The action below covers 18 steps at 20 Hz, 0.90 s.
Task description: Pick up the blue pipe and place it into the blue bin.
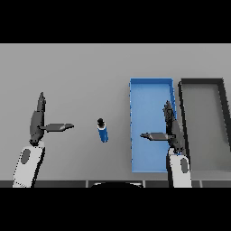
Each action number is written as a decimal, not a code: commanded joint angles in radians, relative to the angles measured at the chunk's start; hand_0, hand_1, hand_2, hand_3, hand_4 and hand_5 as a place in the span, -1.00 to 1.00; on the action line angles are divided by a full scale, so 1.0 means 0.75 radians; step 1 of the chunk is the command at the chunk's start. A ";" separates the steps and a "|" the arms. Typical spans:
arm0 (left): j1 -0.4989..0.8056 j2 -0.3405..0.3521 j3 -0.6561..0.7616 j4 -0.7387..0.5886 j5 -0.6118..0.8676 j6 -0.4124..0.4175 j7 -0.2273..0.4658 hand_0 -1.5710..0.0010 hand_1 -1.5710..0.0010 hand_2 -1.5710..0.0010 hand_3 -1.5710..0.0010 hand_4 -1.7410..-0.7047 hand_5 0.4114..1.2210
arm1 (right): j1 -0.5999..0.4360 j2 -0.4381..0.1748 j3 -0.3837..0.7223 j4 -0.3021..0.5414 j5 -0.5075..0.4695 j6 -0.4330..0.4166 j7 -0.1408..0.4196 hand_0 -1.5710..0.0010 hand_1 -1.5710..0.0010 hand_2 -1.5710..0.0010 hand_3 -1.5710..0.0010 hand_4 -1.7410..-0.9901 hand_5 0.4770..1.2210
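While nothing is yet held, we judge the step in hand to be the reach for the pipe. Starting at our left, the left hand (38,122) hangs over bare table (81,72), fingers straight and thumb stuck out toward the middle, clasping nothing. Next comes the blue pipe (103,131), lying on the table with a dark cap at its far end, about midway between that hand and the blue bin (133,135), outside its left wall. Over the bin's right side hovers our right hand (170,131), fingers likewise straight, thumb pointing left, empty. Beyond it sits a dark bin (182,117), which the task does not ask for.

To do the reach well, we would bring a hand down over the middle of the pipe, fingers and thumb either side of its narrow body, and close only once it sits between them. The right hand would have to cross the bin wall first.
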 commanded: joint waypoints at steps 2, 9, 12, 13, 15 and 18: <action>-0.013 -0.005 -0.002 0.008 -0.002 0.003 0.000 1.00 1.00 1.00 1.00 0.50 -0.55 | -0.013 -0.006 -0.008 0.009 -0.005 0.000 0.008 1.00 1.00 1.00 1.00 0.43 -0.59; -0.005 0.149 -0.069 0.083 -0.040 -0.268 -0.153 1.00 1.00 1.00 1.00 0.51 -0.56 | 0.057 -0.195 0.056 -0.090 0.177 0.044 -0.173 1.00 1.00 1.00 1.00 0.45 -0.60; 0.001 0.184 -0.085 0.079 -0.047 -0.327 -0.194 1.00 1.00 1.00 1.00 0.51 -0.55 | 0.091 -0.211 0.080 -0.116 0.209 0.055 -0.162 1.00 1.00 1.00 1.00 0.45 -0.61; 0.017 0.189 -0.085 0.071 -0.036 -0.344 -0.209 1.00 1.00 1.00 1.00 0.51 -0.55 | 0.094 -0.216 0.080 -0.130 0.205 0.060 -0.153 1.00 1.00 1.00 1.00 0.43 -0.60; 0.043 0.213 -0.096 0.038 -0.008 -0.413 -0.248 1.00 1.00 1.00 1.00 0.50 -0.55 | 0.097 -0.212 0.089 -0.129 0.219 0.053 -0.142 1.00 1.00 1.00 1.00 0.45 -0.61; 0.086 0.289 -0.139 -0.045 0.009 -0.521 -0.223 1.00 1.00 1.00 1.00 0.42 -0.63 | 0.073 -0.217 0.084 -0.118 0.215 0.055 -0.137 1.00 1.00 1.00 1.00 0.49 -0.62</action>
